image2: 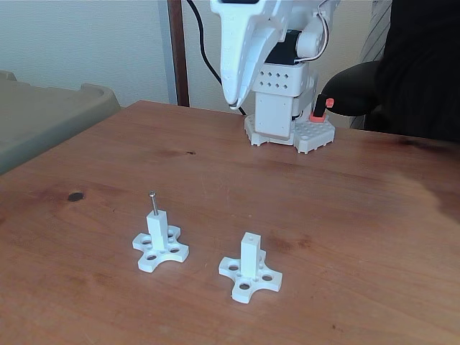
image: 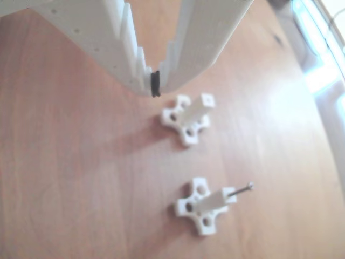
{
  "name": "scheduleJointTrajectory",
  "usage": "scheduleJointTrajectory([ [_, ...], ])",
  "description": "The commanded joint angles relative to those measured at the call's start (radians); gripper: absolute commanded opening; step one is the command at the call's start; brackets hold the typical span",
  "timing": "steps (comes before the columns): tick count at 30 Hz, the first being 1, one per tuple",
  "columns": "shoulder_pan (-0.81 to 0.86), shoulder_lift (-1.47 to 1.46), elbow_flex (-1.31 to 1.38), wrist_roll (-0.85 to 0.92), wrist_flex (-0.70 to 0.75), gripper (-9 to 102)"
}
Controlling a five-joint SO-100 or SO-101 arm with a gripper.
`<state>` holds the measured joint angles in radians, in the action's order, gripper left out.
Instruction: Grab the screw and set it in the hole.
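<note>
Gripper [image: 152,86] fingertips pressed together, empty, above 2 white posts. Screw [image2: 152,203] upright in left post; open wide, pinch shaft, lift straight, carry to hole [image2: 249,236].

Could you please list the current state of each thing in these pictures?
Thin silver-grey metal screw: standing upright in a post's top hole.
White plastic post holding it: upright on the table.
Second white plastic post: upright, its hole empty.
Gripper: shut, empty, raised above the brown wooden table.

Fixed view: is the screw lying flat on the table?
No, the screw stands upright out of the top of the left white post.
</note>
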<state>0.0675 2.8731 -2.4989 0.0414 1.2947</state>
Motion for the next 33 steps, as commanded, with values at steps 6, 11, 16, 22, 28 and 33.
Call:
scheduleJointTrajectory([
  [6, 0.005, -0.311, 0.353, -0.040, -0.017, 0],
  [11, 0.011, -0.431, 0.451, -0.054, -0.015, 2],
  [16, 0.028, -0.529, 0.526, -0.052, -0.018, 3],
  [22, 0.057, -0.670, 0.644, -0.044, 0.000, 4],
  [28, 0.061, -0.811, 0.769, -0.046, 0.046, 5],
  [33, 0.058, -0.897, 0.825, -0.044, 0.063, 6],
])
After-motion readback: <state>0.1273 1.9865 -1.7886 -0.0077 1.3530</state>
